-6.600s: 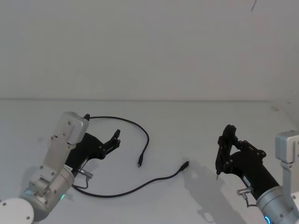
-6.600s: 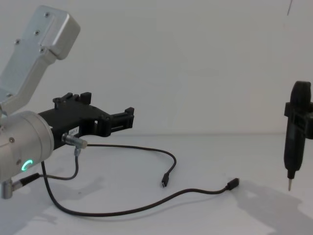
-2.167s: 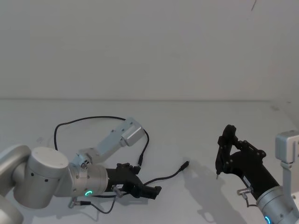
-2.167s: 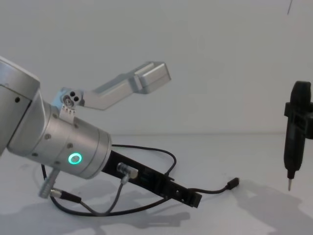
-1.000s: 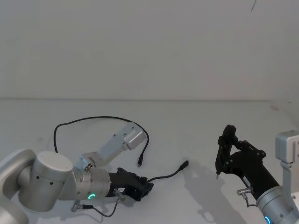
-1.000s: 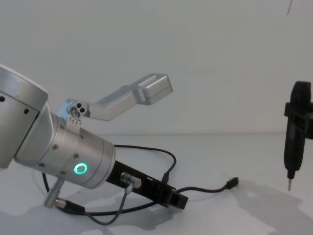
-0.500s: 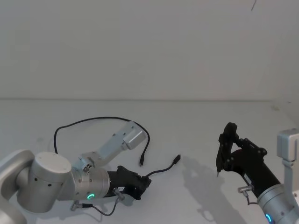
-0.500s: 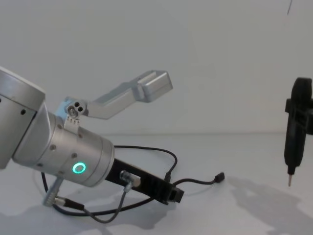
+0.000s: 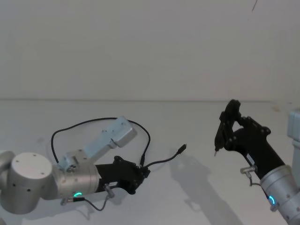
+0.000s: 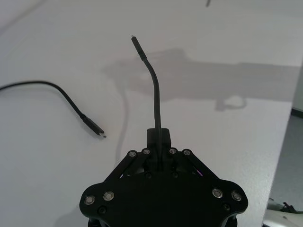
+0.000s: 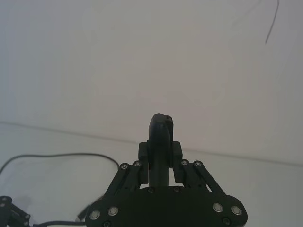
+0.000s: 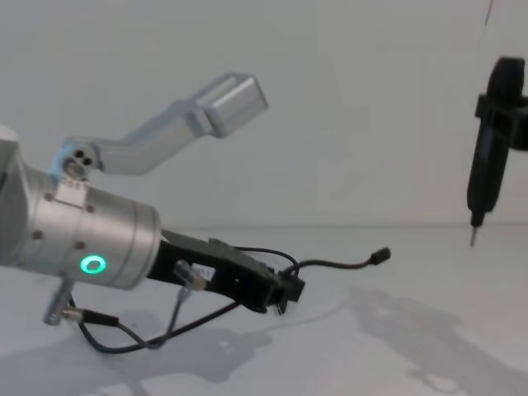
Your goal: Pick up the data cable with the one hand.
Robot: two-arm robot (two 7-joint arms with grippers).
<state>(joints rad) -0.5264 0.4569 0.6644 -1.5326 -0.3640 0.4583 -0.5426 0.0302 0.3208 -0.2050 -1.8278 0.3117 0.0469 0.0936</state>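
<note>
One stretch of the data cable (image 9: 164, 161) is pinched in the left pincer (image 9: 143, 172) at near left, its plug end above the table (image 9: 197, 119); the right pincer (image 9: 229, 125) clamps a pen tool (image 9: 219, 138)

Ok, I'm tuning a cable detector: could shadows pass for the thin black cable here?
Left wrist view: yes, a thin grey shadow curves beside the thin black data cable in the black left gripper. Chest view: shadows mostly broad, soft.
</note>
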